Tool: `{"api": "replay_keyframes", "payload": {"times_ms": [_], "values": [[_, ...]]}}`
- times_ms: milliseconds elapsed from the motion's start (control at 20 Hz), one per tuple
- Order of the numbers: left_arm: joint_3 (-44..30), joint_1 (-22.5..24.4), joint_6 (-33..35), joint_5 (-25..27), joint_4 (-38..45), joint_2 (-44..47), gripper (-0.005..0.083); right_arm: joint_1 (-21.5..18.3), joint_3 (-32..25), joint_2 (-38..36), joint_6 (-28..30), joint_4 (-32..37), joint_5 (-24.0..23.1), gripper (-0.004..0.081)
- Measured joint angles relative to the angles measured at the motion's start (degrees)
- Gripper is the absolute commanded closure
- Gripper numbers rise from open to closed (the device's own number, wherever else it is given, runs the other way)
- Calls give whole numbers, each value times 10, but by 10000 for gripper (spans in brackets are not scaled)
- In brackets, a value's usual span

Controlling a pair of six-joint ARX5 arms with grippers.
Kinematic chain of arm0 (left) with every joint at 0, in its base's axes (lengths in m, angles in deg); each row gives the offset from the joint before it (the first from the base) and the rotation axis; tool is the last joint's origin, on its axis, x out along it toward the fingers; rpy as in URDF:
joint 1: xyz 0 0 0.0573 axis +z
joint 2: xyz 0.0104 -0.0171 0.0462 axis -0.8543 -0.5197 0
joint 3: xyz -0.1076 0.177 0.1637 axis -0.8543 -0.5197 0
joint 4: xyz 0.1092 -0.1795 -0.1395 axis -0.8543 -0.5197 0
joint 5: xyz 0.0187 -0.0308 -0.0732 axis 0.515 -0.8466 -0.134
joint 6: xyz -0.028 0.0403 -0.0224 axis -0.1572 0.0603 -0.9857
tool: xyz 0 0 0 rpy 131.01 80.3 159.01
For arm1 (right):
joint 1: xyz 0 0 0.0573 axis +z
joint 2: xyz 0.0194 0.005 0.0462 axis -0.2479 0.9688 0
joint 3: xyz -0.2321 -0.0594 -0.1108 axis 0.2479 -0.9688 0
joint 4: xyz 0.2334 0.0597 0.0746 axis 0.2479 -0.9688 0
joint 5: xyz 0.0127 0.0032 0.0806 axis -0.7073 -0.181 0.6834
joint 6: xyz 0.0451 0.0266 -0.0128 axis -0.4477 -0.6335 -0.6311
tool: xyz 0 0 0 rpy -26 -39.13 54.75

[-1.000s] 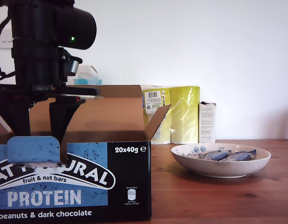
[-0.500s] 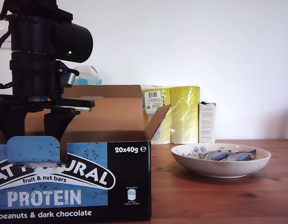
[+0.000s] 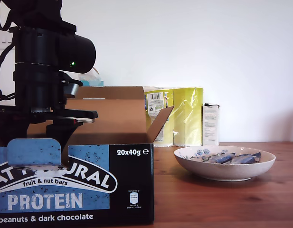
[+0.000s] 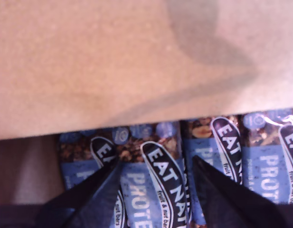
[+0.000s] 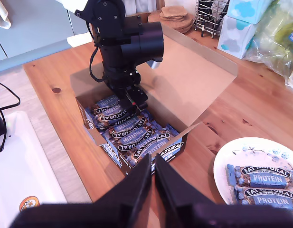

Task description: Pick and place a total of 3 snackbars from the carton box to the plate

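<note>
arm: blk, cyl. housing | green LED | blk cables | blk claws

In the exterior view the front wall of the carton box hides the tips of my first gripper and every bar inside. In the first wrist view a cardboard flap covers the upper ends of the snackbars, and their lettering runs off the edge. The plate is only partly in the second wrist view.
</note>
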Motion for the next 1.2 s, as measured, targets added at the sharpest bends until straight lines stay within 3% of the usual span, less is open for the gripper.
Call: {"api": "replay_keyframes", "payload": {"times_ms": [500, 700, 1200], "values": [[0, 0, 6, 17, -34, -3, 344, 0, 0, 3, 0, 0, 0, 783], [0, 0, 7, -20, -14, -4, 345, 0, 0, 3, 0, 1, 0, 783], [0, 1, 19, -19, -13, -18, 359, 0, 0, 4, 0, 1, 0, 783]]}}
